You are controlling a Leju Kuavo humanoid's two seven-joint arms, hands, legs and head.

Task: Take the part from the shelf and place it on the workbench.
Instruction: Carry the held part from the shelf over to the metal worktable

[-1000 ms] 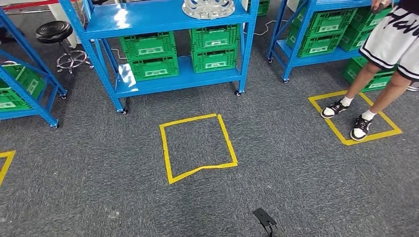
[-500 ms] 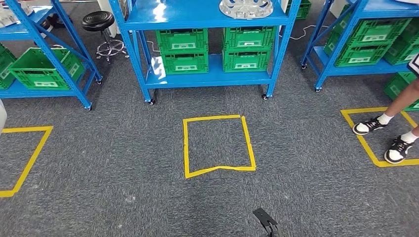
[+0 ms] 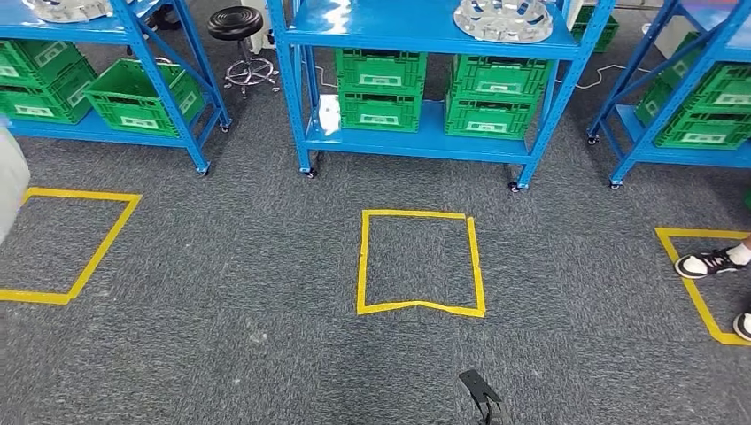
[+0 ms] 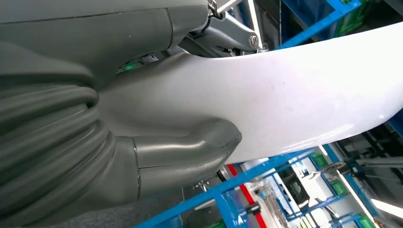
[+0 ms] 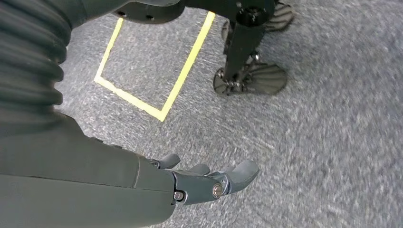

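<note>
Left hand (image 4: 157,156) presses a thumb on the white part (image 4: 285,95); right hand (image 5: 209,183) hangs loosely open, empty. Walk steadily, keeping that hold firm.

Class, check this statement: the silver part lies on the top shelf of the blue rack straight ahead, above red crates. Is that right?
Wrong in one respect: the crates are green, not red, as the head view shows. The silver part does lie on the blue rack, above them.

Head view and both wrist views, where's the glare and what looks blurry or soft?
Head view: sharp, with white glare on the glossy blue metal shelf. Left wrist view: the left hand and smooth white curved panel are soft and close, the panel bright. Right wrist view: grey carpet streaked with motion blur beyond the right hand.
</note>
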